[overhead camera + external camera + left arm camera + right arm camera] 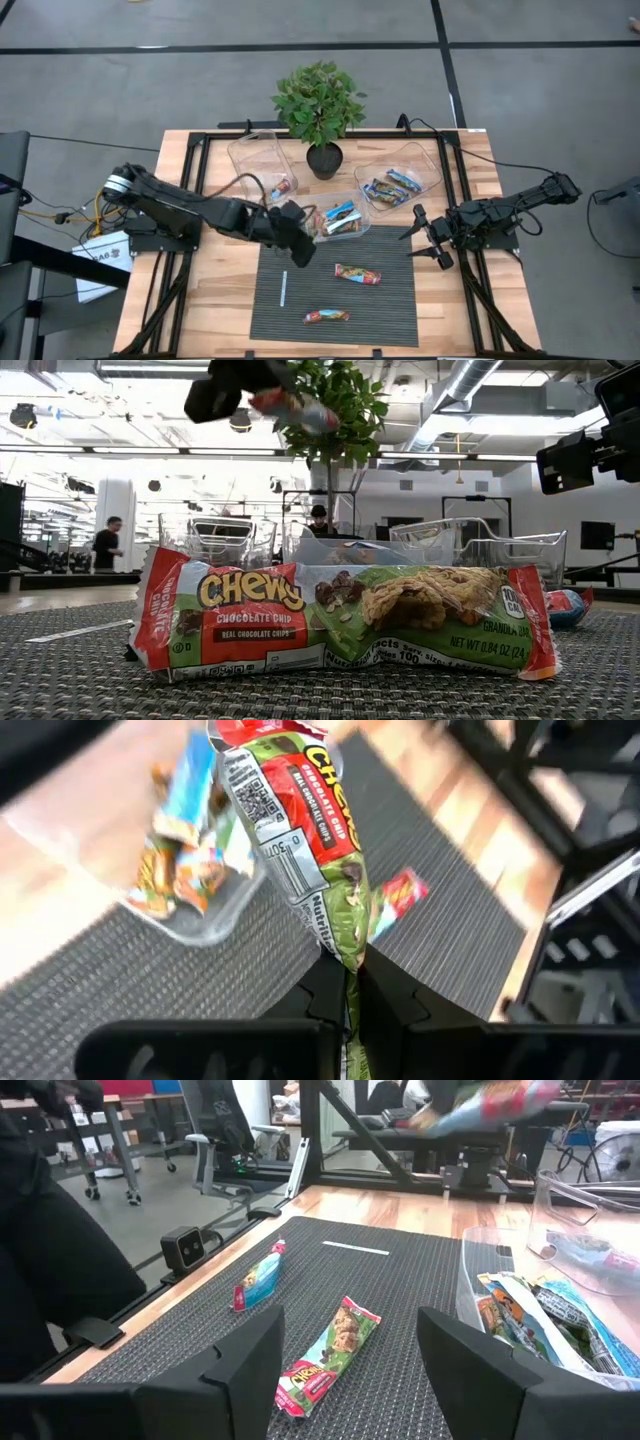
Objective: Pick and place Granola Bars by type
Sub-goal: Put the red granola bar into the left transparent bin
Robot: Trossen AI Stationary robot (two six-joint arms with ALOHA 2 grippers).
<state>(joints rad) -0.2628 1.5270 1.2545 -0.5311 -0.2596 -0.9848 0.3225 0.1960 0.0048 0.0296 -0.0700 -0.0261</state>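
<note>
My left gripper [298,240] hovers over the far left corner of the dark mat, shut on a red-and-green Chewy granola bar [310,830]. In the low view this bar [300,412] hangs high above the table. Two more bars lie flat on the mat [357,274] [326,316]; one red-and-green Chewy bar [340,622] fills the low view. Other bars sit in three clear containers. My right gripper [428,240] waits open at the mat's right edge, touching nothing. My left gripper pinches the Chewy bar between its two fingers at one end of the wrapper [349,1005]. The rest of the bar sticks out beyond the fingertips. It is lifted clear of the mat, beside the middle container.
Clear containers stand at the far side: one at the left [260,158] with a single bar, one in the middle [340,218] and one at the right [400,180] with several. A potted plant [320,110] stands between them. A thin white stick [284,288] lies on the mat.
</note>
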